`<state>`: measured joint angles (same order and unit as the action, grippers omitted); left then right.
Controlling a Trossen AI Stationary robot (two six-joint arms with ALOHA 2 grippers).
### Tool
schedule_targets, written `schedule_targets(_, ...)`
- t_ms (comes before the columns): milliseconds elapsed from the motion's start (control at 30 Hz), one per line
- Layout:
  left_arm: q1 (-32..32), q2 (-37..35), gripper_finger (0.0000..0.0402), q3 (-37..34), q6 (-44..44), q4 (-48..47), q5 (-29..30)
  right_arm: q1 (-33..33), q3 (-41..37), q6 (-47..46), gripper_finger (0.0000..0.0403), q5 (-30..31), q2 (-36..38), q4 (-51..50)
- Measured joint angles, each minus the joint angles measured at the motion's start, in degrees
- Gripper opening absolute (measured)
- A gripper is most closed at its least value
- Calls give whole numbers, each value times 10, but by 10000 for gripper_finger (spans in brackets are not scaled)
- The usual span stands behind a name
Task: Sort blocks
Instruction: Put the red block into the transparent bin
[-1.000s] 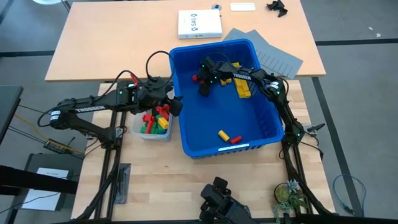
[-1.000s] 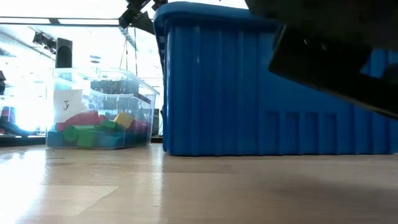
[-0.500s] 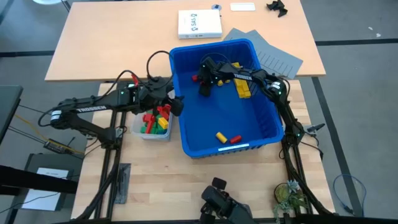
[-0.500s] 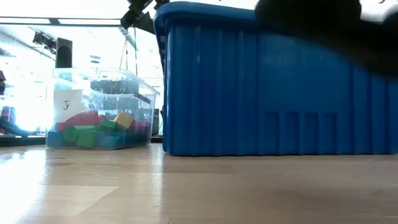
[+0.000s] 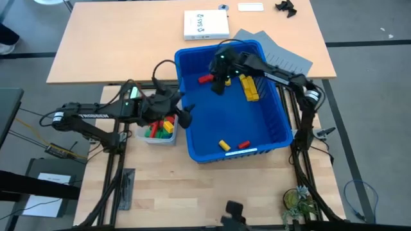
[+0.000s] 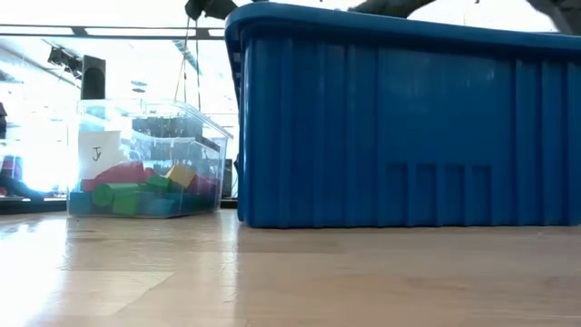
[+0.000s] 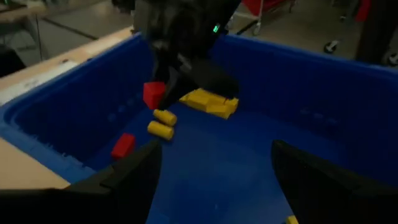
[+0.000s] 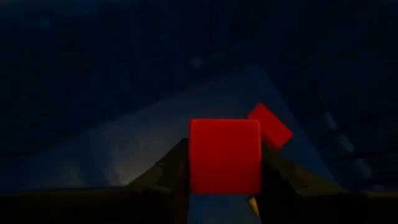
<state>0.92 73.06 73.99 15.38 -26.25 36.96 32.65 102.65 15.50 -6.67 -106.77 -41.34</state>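
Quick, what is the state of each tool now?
Left tool: open, holding nothing, at the blue bin's edge.
Right tool: closed on a red block, inside the bin.

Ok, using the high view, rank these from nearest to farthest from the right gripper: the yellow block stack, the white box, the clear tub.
From the right gripper:
1. Yellow block stack, beside it in the bin.
2. White box, on the far table.
3. Clear tub, outside the bin's left wall.
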Motion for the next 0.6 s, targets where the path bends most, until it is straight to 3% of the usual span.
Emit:
schedule_targets(333, 98, 3, 309, -32, -88, 112, 85, -93, -40, -88, 127, -88, 132, 18)
schedule_targets(600, 140, 13, 310, -59, -230, 211, 115, -178, -224, -212, 127, -117, 236, 256)
